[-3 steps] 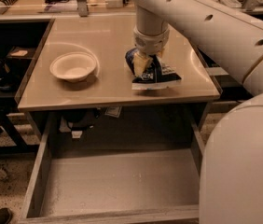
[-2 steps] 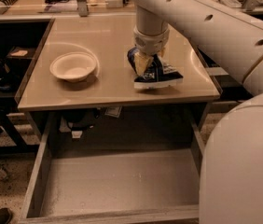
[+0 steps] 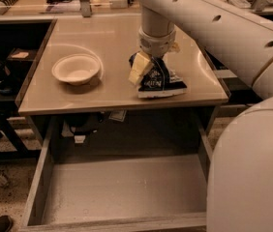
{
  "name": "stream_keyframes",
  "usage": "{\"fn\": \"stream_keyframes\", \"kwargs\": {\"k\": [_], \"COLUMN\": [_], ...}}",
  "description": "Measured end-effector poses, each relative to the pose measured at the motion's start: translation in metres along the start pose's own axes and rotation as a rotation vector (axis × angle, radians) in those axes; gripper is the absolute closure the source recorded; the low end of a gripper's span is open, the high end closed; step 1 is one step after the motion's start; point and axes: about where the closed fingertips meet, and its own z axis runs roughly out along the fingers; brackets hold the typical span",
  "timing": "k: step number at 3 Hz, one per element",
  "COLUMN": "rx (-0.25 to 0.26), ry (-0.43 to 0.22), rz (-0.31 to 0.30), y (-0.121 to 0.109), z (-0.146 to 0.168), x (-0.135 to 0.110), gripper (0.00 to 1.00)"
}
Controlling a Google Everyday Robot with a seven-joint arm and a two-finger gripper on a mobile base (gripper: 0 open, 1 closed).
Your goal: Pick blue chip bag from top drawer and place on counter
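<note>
The white bowl (image 3: pixel 76 57) is a round, shallow, matte container at 9 o'clock of the blue chip bag (image 3: pixel 161 79), well apart from it, and its smooth inner surface and outer side show. The top drawer (image 3: pixel 127 187) stands pulled open at 6 o'clock of the counter (image 3: pixel 107 42); it is a wide, shallow box with a grey wood-look finish, low side walls and a plain flat bottom in full view. The counter is a glossy beige rectangular slab with a thin darker edge. The blue chip bag is on the counter toward 4 o'clock of its surface, near the front edge. It is crinkly dark blue film with a white panel, standing tilted, its flared lower edge touching the surface. The gripper (image 3: pixel 148 71) hangs from the white perforated arm (image 3: pixel 214 28) directly over the bag at 12 o'clock and is open at the bag's upper part. 1 pale finger (image 3: pixel 139 67) lies against the bag's 9 o'clock face.
</note>
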Motion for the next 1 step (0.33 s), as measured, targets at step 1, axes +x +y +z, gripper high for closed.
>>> {"fn": "stream_keyframes", "kwargs": {"k": [1], "rx": [0.0], "ry": [0.0], "rz": [0.0], "y": [0.0], "z": [0.0], "x": [0.0], "gripper": [0.0]}}
